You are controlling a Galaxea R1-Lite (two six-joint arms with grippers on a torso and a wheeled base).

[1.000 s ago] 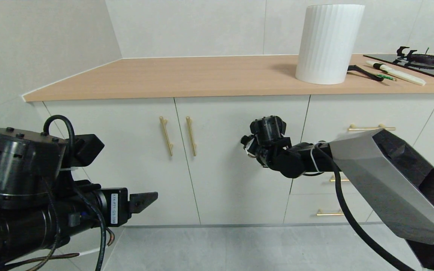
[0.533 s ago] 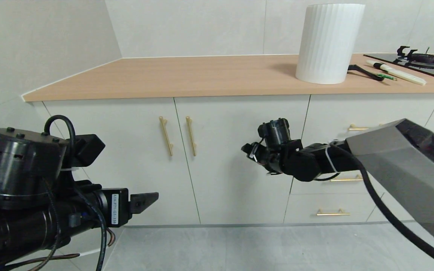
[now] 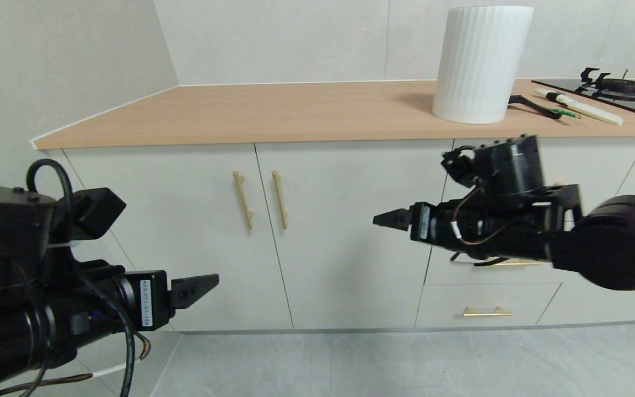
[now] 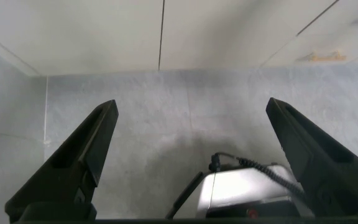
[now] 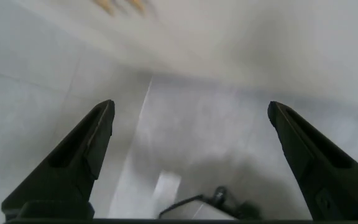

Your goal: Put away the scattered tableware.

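Left gripper (image 3: 196, 286): low on the robot's left side, in front of the lower part of the cabinet doors (image 3: 213, 231). Its fingers (image 4: 73, 168) stand wide apart with nothing between them, only floor beyond.
Right gripper (image 3: 392, 219): higher, in front of the cabinet near the top drawer (image 3: 598, 165), and it points to the robot's left. Its fingers (image 5: 73, 162) are also spread and hold nothing.
Tableware: on the wooden countertop (image 3: 273, 113), at the robot's right, well apart from both grippers. A long cream utensil (image 3: 582, 108) lies flat between the white ribbed container (image 3: 480, 63) and the gas stove (image 3: 623, 87). A black-handled utensil (image 3: 535, 106) lies just beside the container, its far end hidden behind it. A thin green piece (image 3: 564, 113) lies between the two; it is too small to name.
Container: it stands upright near the front edge, probably as the holder for the loose pieces.
Step in hand: I judge this as the approach; nothing is grasped.
Why the fingers are spread: likely so that they are ready to close on a thin, flat piece.
Next move: the right arm is the nearer one and would need to rise above the counter edge.
Risk: flat utensils give little to grip, and the tall container may tip if it is knocked.
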